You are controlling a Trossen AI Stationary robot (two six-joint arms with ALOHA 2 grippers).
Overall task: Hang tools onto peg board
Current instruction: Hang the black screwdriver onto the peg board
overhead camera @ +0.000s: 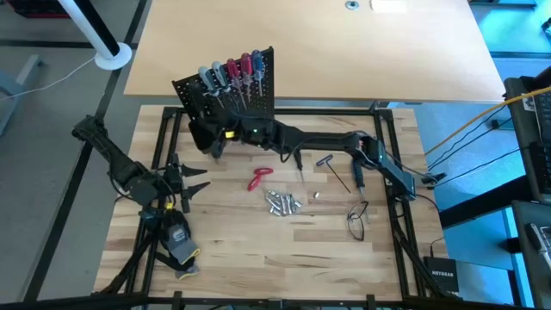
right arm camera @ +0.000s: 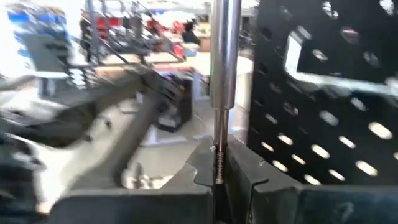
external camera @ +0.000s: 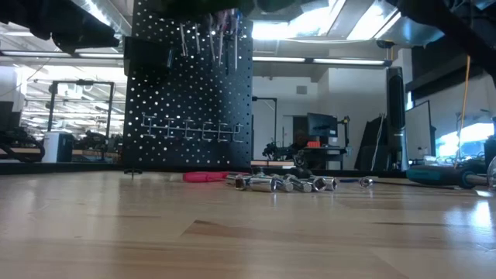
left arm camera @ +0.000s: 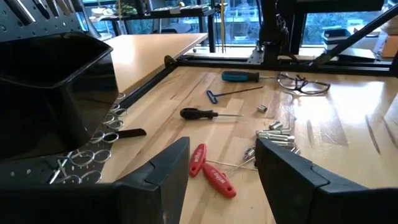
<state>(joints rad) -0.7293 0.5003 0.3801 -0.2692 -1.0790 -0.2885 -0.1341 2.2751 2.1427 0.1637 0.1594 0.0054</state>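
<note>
Black peg board [overhead camera: 245,86]: upright at the table's [overhead camera: 284,250] far edge, screwdrivers [overhead camera: 231,73] hung along its top. Right gripper [right arm camera: 219,171]: at the board, pinched tight on a thin metal shaft [right arm camera: 224,56]. Left gripper [overhead camera: 194,179]: part open, empty, near the red pliers [overhead camera: 260,179]. Silver bits [overhead camera: 282,202]: loose mid-table.

Beyond the pale wooden butcher-block counter [external camera: 248,232], bright ceiling light panels [external camera: 325,27] glow above; a dark computer monitor [external camera: 320,124] stands behind it beside white walls [external camera: 353,93].
</note>
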